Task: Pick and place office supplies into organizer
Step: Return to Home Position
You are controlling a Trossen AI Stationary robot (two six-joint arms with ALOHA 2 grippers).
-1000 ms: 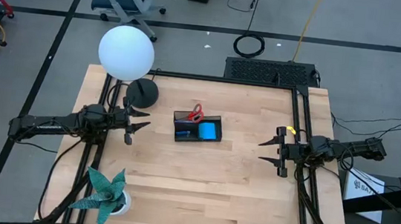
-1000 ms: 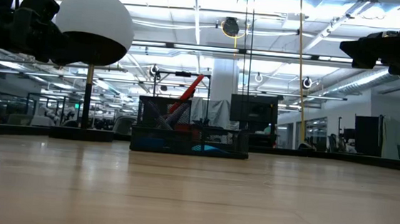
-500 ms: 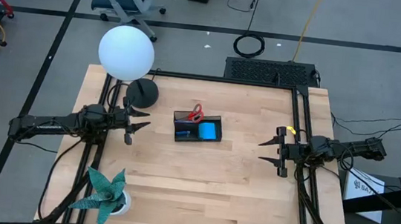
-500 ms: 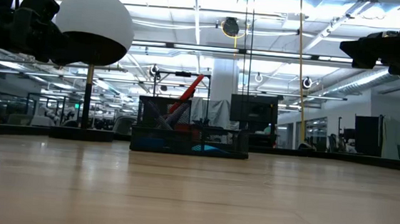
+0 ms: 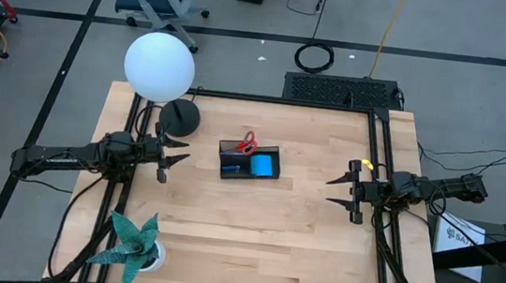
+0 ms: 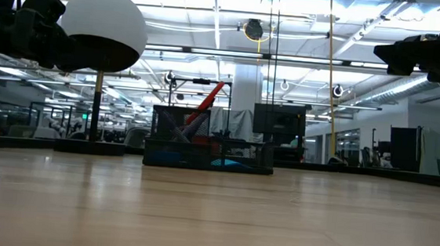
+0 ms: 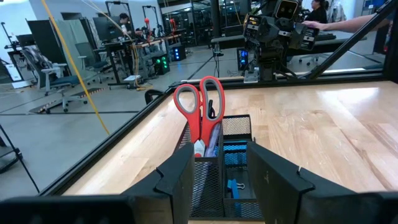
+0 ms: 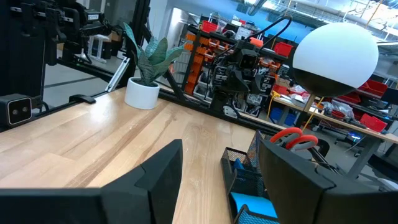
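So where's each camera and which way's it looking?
High: above the table, looking down; left gripper and right gripper flank the organizer.
Low: at tabletop height, facing the organizer; left arm, right arm in top corners.
Left wrist: on left arm, looking past its fingers at the scissors.
Right wrist: on right arm, looking past its fingers toward the lamp.
All show the organizer.

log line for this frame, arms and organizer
left claw open, empty, left side | right claw open, empty, right side | organizer centre, holding red scissors and blue pad
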